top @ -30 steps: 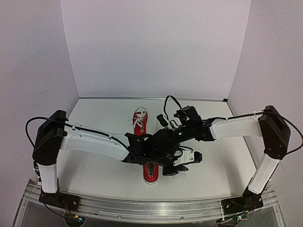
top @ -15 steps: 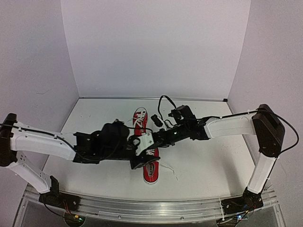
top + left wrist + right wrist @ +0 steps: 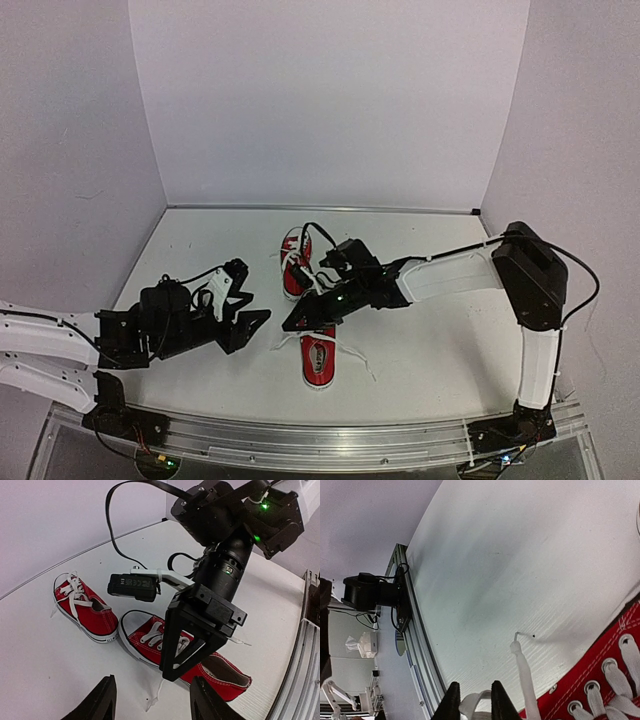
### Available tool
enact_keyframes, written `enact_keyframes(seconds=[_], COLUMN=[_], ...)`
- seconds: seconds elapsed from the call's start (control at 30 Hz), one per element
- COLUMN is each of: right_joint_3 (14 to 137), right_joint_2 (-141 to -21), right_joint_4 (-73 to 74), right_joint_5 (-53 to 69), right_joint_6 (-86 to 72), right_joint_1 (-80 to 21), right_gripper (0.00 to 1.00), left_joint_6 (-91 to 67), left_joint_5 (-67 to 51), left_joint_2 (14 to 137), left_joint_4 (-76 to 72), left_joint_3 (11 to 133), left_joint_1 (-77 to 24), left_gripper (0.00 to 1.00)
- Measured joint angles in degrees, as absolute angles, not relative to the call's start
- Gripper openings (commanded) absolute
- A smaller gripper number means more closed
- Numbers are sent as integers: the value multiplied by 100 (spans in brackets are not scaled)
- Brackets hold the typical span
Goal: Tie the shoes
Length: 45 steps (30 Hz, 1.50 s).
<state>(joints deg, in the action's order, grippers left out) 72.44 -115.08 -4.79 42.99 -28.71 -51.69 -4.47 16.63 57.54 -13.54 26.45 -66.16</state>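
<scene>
- From above, the toe end of the near red canvas low-top sneaker with its white rubber sole (image 3: 318, 362) is hidden by the black right gripper (image 3: 297, 322) hanging just over it. Only the heel half shows, with a grey printed insole lying in its opening.
- The right wrist view cuts the near sneaker (image 3: 600, 652) off at the lower right corner, leaving stitching and a few eyelets.
- The right gripper (image 3: 475, 687) has its jaws narrow, pinching a loop of white lace (image 3: 472, 702) that the bottom edge cuts off. I cannot tell which eyelet it runs from.
- A loose lace end (image 3: 520, 652) lies flat on the white counter (image 3: 520, 555) just beside the near sneaker.
- The matching far red canvas sneaker (image 3: 292, 268) stands upright just beyond the near sneaker, partly covered by the right arm's wrist and cable. Whether the two touch is unclear.
- The black left gripper (image 3: 154, 680) sits left of the near sneaker (image 3: 220, 677), jaws spread wide over bare counter.
</scene>
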Motion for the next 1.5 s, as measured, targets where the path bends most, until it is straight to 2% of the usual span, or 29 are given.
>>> enact_keyframes(seconds=[0.33, 0.47, 0.63, 0.77, 0.87, 1.1, 1.2, 1.3, 1.5], right_joint_3=[7407, 7372, 7259, 7198, 7194, 7196, 7238, 7330, 7464], right_joint_2=[-11203, -10590, -9990, -9993, -10113, -10350, -10440, -10613, -10892], right_joint_4=[-184, -4, 205, 589, 921, 1474, 1579, 1649, 1772], right_joint_5=[4299, 4303, 4263, 4095, 4001, 3910, 3914, 3925, 3968], right_joint_6=[-2736, -2546, -2144, -1731, -1397, -757, -575, -437, -297], right_joint_1=[-5119, -4908, -4417, -4219, -4249, -4283, -4283, -4283, -4288], right_gripper=[62, 68, 61, 48, 40, 35, 33, 31, 31], left_joint_6=[-879, -910, -950, -991, -1040, -1184, -1258, -1352, -1510], left_joint_5=[1432, 1059, 526, 195, -56, -431, -531, -592, -603], left_joint_2=[6275, 6874, 7414, 7807, 8184, 8687, 8743, 8753, 8753], left_joint_4=[-1363, -1377, -1538, -1713, -1845, -2008, -2014, -2020, -2148], left_joint_3=[2639, 2848, 3177, 3505, 3779, 3970, 3968, 3962, 3813], left_joint_1=[-6428, -6310, -6142, -6045, -6003, -5886, -5808, -5737, -5648], left_gripper=[59, 60, 60, 59, 55, 44, 35, 27, 18])
